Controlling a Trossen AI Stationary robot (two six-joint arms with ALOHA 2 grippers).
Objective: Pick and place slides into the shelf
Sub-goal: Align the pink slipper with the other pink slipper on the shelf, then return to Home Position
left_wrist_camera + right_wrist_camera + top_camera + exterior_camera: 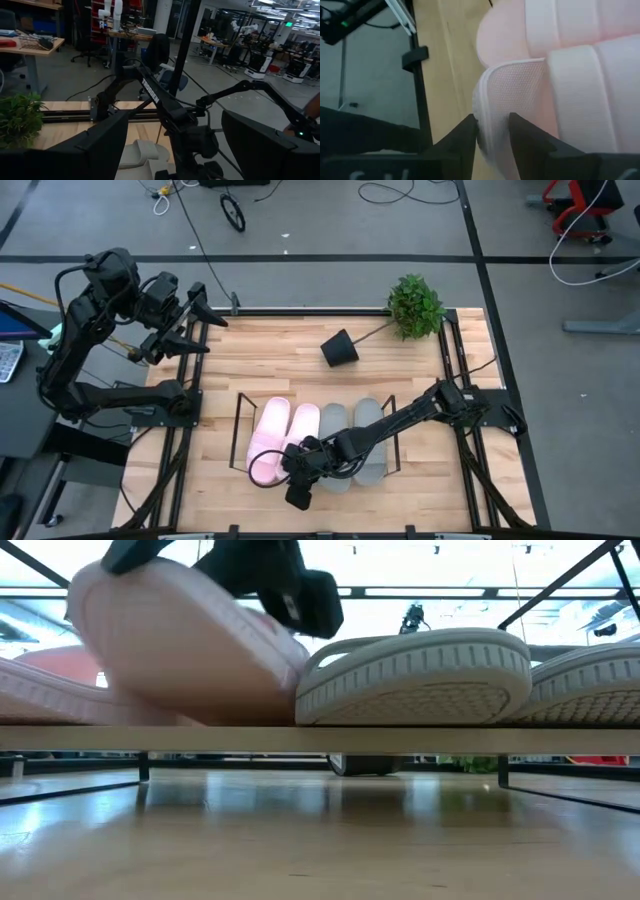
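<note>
Clearly the right gripper [492, 137], jaws narrowly pinching the pink slide [560, 75] rim, could drag it off the shelf [243, 412] when withdrawing.

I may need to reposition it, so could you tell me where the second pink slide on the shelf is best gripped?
Probably by its toe rim, from above at the near end: on the pink slide that thin edge stands free, and the right gripper already straddles it there.

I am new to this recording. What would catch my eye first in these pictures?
Four slides, two pink and two grey, lie side by side in the wire shelf at the table's near edge. The right gripper straddles a pink slide's rim. A potted plant lies tipped over behind.
</note>
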